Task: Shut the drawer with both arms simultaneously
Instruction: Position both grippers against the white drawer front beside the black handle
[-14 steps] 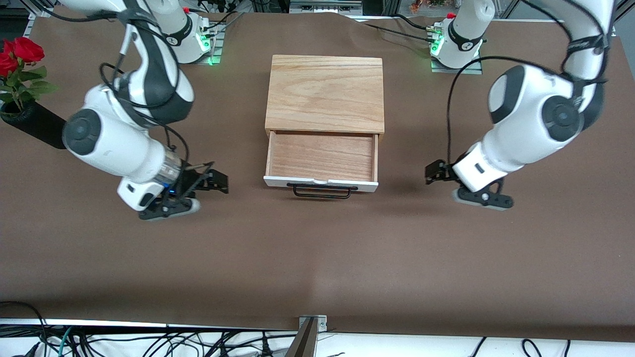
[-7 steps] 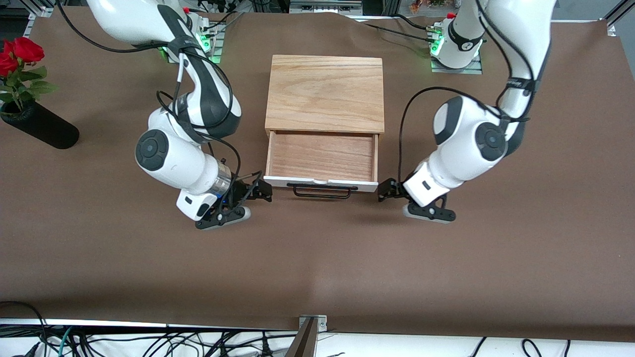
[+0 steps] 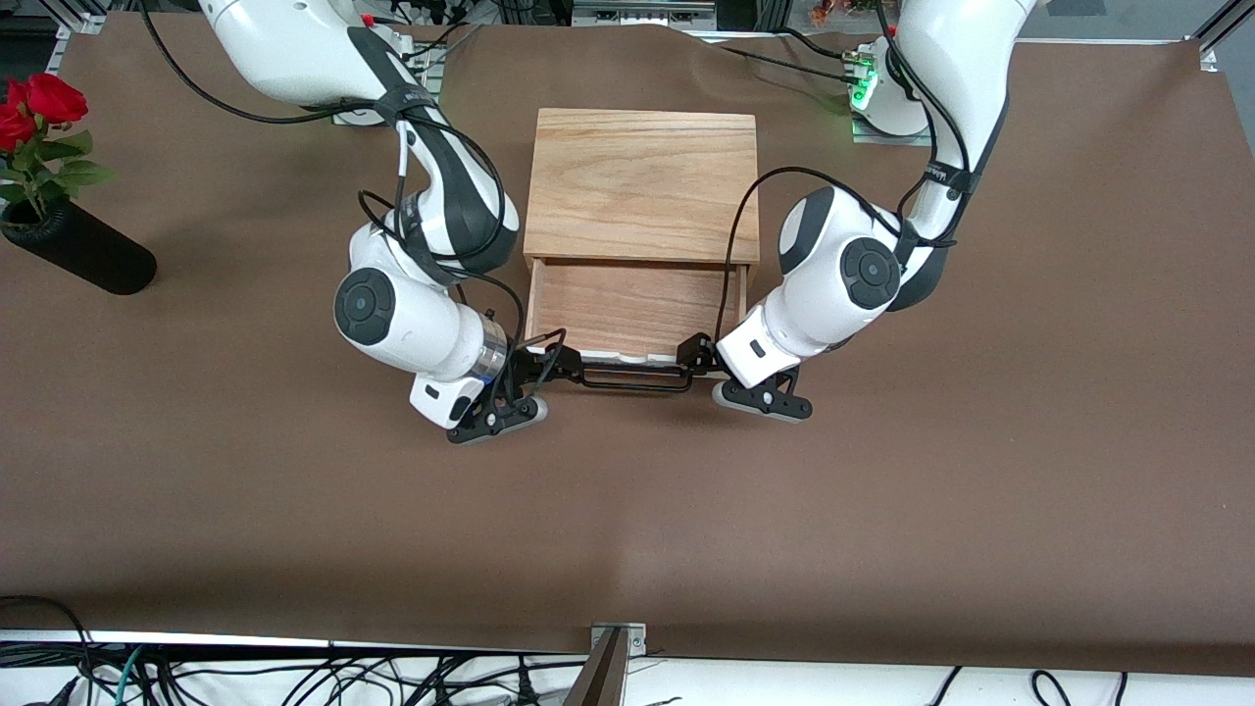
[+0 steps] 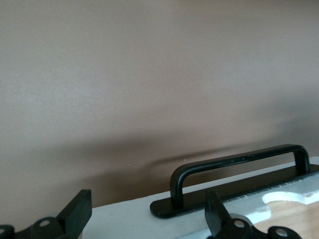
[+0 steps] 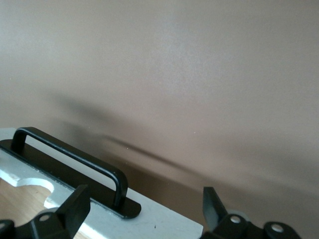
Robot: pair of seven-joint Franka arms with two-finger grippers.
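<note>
While the drawer [image 3: 635, 316] stands pulled out of its wooden box [image 3: 642, 184] at the table's [image 3: 627, 510] middle, you see both grippers at its white front panel [image 3: 627, 359]. Your left gripper [image 3: 698, 353] sits at the handle's [image 3: 632, 378] end toward the left arm, fingers [image 4: 217, 214] spread apart over the panel. Your right gripper [image 3: 545, 366] mirrors it at the handle's end toward the right arm, fingers [image 5: 75, 206] likewise spread, holding nothing.
</note>
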